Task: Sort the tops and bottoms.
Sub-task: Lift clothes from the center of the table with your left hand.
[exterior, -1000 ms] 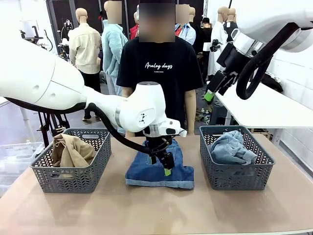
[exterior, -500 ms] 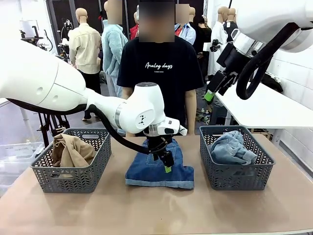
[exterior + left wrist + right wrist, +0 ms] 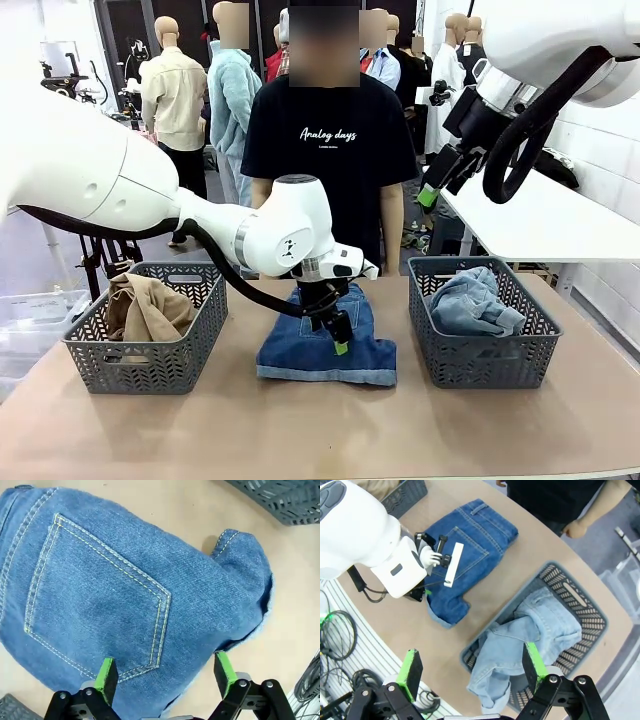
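White left arm reaches across the middle, wrist bent downward, left claw (image 3: pixel 341 338) pointing down with jaws spread wide (green pads (image 3: pixel 106 674) well apart). Right arm is raised high, right claw (image 3: pixel 430 193) spread too, holding nothing.

- The left claw (image 3: pixel 341 342) points down at the dark denim shorts (image 3: pixel 300 352) on the desk (image 3: pixel 200 430), possibly touching.
- A tan top (image 3: pixel 150 308) lies in the left basket (image 3: pixel 150 368).
- The pale denim (image 3: pixel 475 303) lies in the right basket (image 3: pixel 485 366).
- The right claw (image 3: pixel 430 193) hangs high.
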`<state>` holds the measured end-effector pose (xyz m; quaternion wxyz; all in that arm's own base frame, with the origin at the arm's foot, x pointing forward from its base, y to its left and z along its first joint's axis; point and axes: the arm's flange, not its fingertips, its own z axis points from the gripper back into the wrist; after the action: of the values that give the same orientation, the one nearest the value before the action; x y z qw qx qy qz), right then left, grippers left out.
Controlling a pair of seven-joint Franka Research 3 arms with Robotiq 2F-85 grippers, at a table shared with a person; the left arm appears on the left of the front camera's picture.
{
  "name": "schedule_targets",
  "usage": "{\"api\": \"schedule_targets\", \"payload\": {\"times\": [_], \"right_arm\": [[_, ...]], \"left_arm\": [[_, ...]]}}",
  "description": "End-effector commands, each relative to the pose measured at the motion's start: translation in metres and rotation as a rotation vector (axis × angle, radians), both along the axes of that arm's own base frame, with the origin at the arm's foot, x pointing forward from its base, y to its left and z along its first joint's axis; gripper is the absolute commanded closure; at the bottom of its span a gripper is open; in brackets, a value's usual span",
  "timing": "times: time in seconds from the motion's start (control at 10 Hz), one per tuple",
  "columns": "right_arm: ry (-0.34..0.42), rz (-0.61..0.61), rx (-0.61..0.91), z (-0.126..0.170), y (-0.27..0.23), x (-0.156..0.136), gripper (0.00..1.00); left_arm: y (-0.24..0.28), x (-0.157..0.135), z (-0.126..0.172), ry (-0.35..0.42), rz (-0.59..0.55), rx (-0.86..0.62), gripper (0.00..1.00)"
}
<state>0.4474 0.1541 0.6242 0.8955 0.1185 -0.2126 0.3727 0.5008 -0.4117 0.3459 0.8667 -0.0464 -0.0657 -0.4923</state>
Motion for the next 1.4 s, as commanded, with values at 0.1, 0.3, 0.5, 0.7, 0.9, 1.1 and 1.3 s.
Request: {"api": "schedule_targets", "payload": {"times": [0.1,0.3,0.5,0.7,0.9,1.1,1.3], "right_arm": [[-0.004,-0.001,-0.002,-0.002,0.001,0.001,0.00],[-0.004,-0.001,-0.002,-0.002,0.001,0.001,0.00],[-0.004,-0.001,-0.002,-0.002,0.001,0.001,0.00],[-0.004,-0.001,-0.002,-0.002,0.001,0.001,0.00],[-0.004,-0.001,-0.002,-0.002,0.001,0.001,0.00],[-0.004,-0.001,-0.002,-0.002,0.001,0.001,0.00],[-0.004,-0.001,-0.002,-0.002,0.001,0.001,0.00]], "left_arm": [[0.005,0.002,0.000,0.045,-0.028,-0.009,0.18],[0.005,-0.001,-0.001,0.055,-0.021,-0.010,0.41],[0.005,-0.002,-0.001,0.057,-0.028,-0.009,0.55],[0.007,-0.002,-0.003,0.058,-0.018,-0.020,0.70],[0.007,-0.004,-0.002,0.050,-0.019,-0.020,1.00],[0.007,-0.006,0.016,-0.027,0.007,-0.029,1.00],[0.004,-0.012,0.068,-0.189,0.026,-0.043,1.00]]}}
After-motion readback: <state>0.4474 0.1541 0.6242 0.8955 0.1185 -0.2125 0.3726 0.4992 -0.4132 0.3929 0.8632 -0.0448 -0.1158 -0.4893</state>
